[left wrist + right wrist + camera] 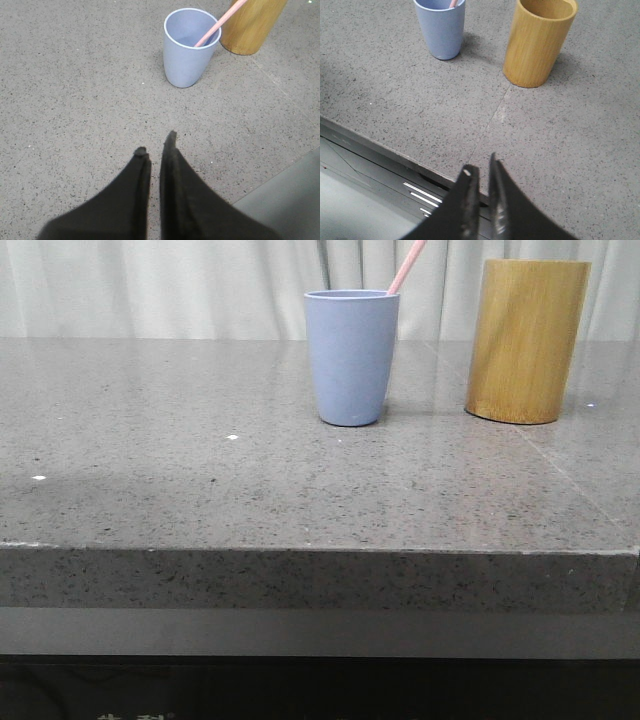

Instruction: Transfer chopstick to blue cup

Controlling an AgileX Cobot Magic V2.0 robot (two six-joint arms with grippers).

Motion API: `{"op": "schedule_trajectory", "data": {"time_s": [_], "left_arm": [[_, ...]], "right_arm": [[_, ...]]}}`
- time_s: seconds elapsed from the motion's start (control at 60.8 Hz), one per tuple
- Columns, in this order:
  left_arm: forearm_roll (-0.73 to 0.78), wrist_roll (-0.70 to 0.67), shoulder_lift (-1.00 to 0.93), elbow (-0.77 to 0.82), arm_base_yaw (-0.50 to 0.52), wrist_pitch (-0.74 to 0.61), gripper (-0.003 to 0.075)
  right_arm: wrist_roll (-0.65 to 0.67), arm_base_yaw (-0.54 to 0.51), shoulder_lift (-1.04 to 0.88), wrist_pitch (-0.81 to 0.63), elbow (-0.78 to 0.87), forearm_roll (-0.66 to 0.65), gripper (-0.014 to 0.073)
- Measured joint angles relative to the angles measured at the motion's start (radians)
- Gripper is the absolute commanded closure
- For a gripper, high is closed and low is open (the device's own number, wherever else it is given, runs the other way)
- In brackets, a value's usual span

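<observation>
The blue cup point(351, 357) stands upright at the back middle of the table. A pale pink chopstick point(407, 266) leans in it, its upper end sticking out to the right. The cup point(190, 47) and the chopstick point(219, 23) also show in the left wrist view; in the right wrist view the cup point(441, 28) shows with only a pink tip point(453, 3). My left gripper point(157, 143) is shut and empty, well short of the cup. My right gripper point(481, 167) is shut and empty, over the table's front edge. Neither gripper shows in the front view.
A taller yellow-brown bamboo cylinder point(527, 341) stands to the right of the blue cup; it looks empty in the right wrist view point(538, 41). The grey speckled table point(200, 480) has its front edge point(385, 150) just under the right gripper.
</observation>
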Motion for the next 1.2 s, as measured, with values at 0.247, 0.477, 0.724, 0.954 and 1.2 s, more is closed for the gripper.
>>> {"op": "schedule_trajectory", "data": {"time_s": [0.247,0.477,0.724,0.954,1.2], "left_arm": [[0.0,0.0,0.0,0.0,0.0,-0.004,0.0739],[0.0,0.0,0.0,0.0,0.0,-0.006,0.0739],[0.024,0.022,-0.056,0.076,0.02,-0.093,0.0739],[0.074,0.033,-0.366,0.444,0.237,-0.423,0.0739],[0.07,0.034,-0.753,0.848,0.405,-0.642,0.0739]], "right_arm": [[0.002,0.0,0.0,0.002,0.0,0.0,0.0711],[0.004,0.0,0.0,0.004,0.0,0.0,0.0711],[0.004,0.0,0.0,0.005,0.0,0.0,0.0711],[0.004,0.0,0.0,0.005,0.0,0.002,0.0711],[0.004,0.0,0.0,0.006,0.0,0.002,0.0711]]}}
